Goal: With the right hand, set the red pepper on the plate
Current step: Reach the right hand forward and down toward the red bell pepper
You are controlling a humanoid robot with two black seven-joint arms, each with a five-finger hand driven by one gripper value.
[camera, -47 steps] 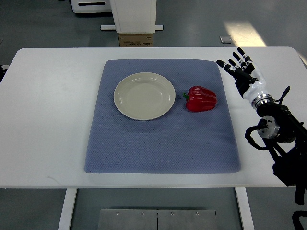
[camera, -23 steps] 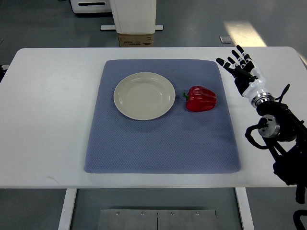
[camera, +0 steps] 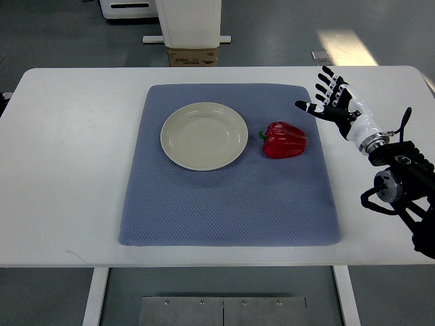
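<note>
The job has hardly begun. The pepper lies on the blue mat, just beside the plate on its right side, and nothing holds it. A thin strip of mat shows between the two, so they do not touch. The plate has nothing on it. Both sit in the far half of the mat, toward the far edge of the worktop.

The right robot hand is up near the far right corner of the mat, a little way off from the pepper and not touching it. Its fingers are spread wide and it holds nothing. The thumb points toward the pepper. I think the hand is in the air above the worktop, but from this steep view I can't be sure how high it is.

The left arm does not show at all.

So nothing is done yet. What is left, I think: bring the hand over to the pepper, close the fingers around it, lift it, carry it across to the plate, and let go.
</note>
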